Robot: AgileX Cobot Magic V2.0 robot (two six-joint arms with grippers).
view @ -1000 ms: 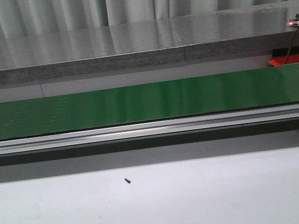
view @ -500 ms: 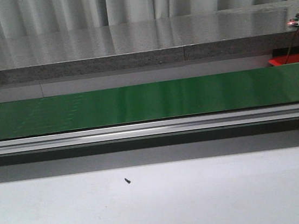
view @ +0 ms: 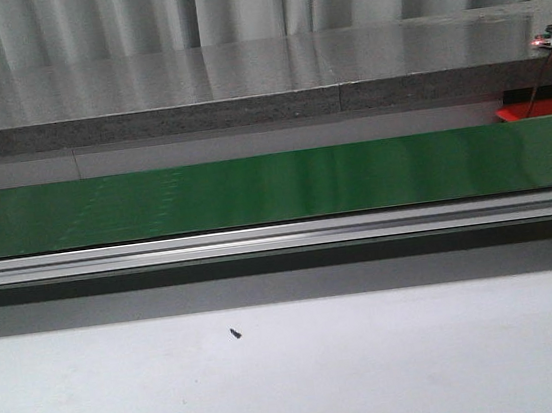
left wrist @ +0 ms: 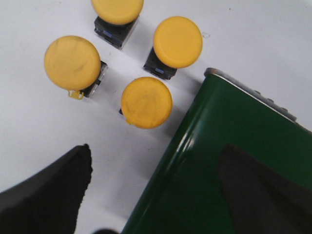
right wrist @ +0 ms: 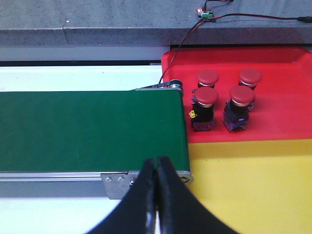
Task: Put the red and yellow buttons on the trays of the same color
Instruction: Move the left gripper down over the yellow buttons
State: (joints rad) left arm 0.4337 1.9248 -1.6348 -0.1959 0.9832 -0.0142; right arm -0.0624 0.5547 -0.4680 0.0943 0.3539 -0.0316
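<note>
My right gripper (right wrist: 156,195) hangs over the near edge of the green conveyor belt (right wrist: 87,129), jaws pressed together on nothing. My left gripper (left wrist: 156,195) has its jaws spread wide. Four red buttons (right wrist: 224,97) stand on the red tray (right wrist: 282,97), right of centre; the yellow tray (right wrist: 253,185) lies below it. Four yellow buttons (left wrist: 146,102) sit on the white tabletop (left wrist: 39,122), upper left.

A white tabletop (view: 377,375) carries a green conveyor belt (view: 274,187), four yellow buttons (left wrist: 146,102) beside the belt's end, and a tiny dark speck (view: 235,333) at six o'clock of the belt.
</note>
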